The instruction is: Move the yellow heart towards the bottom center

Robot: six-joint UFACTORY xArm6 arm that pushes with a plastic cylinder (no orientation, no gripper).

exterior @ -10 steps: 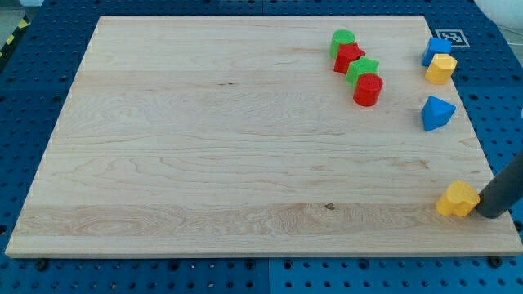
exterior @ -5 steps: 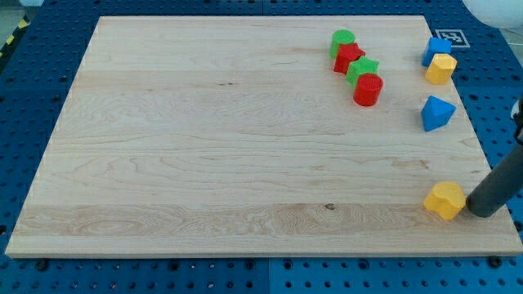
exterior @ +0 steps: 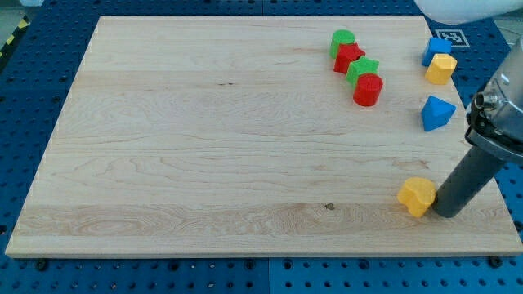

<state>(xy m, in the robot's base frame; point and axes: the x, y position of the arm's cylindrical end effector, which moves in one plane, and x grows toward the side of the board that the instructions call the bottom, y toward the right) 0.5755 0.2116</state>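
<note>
The yellow heart [exterior: 417, 196] lies on the wooden board [exterior: 204, 147] near its bottom right. My tip [exterior: 447, 212] stands on the board directly at the heart's right side, touching it. The dark rod rises from there up and to the view's right, toward the arm's grey end at the right edge.
A green cylinder [exterior: 343, 40], red star [exterior: 349, 57], green star [exterior: 363, 70] and red cylinder [exterior: 368, 90] form a diagonal chain at the top right. A blue cube [exterior: 436, 49], a yellow block [exterior: 441, 69] and a blue triangle [exterior: 436, 113] sit by the right edge.
My tip has moved to the view's left along the bottom of the board, pushing the yellow heart leftward with it. The other blocks have not moved.
</note>
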